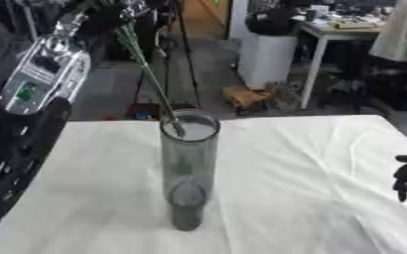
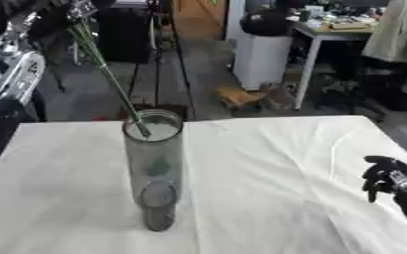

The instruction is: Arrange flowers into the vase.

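flower stems (image 1: 146, 69) thin, green | tips inside clear cylindrical vase (image 1: 188, 168)

A white cloth (image 1: 311, 163), creased in places, covers the near table. Beyond its far edge lies a grey floor (image 1: 111, 89). A white desk (image 1: 324, 37) with thin legs stands at the upper right, its top crowded with small things too blurred to name. Just left of it sits a white bin (image 1: 266, 57) with a dark bag at its top. A brown box (image 1: 246, 95) lies on the floor near the desk's leg. Black tripod legs (image 1: 185, 54) rise behind the table.
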{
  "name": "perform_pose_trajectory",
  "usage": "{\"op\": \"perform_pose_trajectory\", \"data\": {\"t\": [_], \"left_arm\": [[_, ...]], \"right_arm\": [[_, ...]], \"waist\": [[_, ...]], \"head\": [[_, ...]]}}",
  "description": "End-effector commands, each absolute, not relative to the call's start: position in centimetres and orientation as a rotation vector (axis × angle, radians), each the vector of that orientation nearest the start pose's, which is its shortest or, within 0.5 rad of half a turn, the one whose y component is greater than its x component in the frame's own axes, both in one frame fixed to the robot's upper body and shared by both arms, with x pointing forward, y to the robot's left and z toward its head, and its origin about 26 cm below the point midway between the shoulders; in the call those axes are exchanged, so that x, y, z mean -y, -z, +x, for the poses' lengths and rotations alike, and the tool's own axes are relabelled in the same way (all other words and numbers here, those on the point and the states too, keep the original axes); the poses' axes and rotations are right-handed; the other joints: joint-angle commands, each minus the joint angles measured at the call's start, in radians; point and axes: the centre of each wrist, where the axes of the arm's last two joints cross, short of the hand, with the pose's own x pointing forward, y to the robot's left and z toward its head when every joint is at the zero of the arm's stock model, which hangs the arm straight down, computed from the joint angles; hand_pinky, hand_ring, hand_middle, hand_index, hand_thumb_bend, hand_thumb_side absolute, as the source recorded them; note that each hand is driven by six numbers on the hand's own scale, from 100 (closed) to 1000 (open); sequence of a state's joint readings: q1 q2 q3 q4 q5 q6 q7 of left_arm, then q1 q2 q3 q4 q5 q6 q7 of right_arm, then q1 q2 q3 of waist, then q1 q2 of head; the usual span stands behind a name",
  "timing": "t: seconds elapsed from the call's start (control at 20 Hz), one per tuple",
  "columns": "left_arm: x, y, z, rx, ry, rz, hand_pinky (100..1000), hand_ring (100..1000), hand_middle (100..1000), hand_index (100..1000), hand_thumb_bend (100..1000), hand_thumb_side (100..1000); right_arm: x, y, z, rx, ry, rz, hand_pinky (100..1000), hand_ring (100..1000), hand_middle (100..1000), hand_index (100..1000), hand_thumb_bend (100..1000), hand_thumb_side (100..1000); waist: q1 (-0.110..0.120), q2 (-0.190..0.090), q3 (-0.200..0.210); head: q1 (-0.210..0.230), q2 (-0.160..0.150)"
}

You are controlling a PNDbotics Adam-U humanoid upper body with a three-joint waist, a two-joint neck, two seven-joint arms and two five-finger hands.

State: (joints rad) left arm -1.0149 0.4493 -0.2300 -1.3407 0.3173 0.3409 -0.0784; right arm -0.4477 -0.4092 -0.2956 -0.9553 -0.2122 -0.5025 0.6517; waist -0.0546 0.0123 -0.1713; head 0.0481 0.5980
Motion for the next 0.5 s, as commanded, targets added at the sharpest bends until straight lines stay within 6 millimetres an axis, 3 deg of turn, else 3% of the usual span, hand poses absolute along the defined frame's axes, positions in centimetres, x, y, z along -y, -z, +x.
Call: {"op": "perform_pose_trajectory", "data": {"t": [0.05, 0.5], "left_arm": [[-19.6, -31.7, 43.0, 1.885, 0.638, -0.048, 100, 100, 100, 168, 1000, 442], [-18.4, -31.3, 43.2, 1.846, 0.719, -0.048, 100, 100, 100, 168, 1000, 439]], "right_arm": [[43.1, -4.5, 37.1, 1.959, -0.593, 0.045, 314, 474, 524, 799, 100, 731], [43.0, -4.5, 37.1, 1.956, -0.594, 0.048, 315, 474, 523, 799, 100, 734]], "waist": [[0.002, -0.009, -0.001], [0.003, -0.009, -0.004]], "head": [[-0.003, 0.010], [-0.003, 0.011]]}}
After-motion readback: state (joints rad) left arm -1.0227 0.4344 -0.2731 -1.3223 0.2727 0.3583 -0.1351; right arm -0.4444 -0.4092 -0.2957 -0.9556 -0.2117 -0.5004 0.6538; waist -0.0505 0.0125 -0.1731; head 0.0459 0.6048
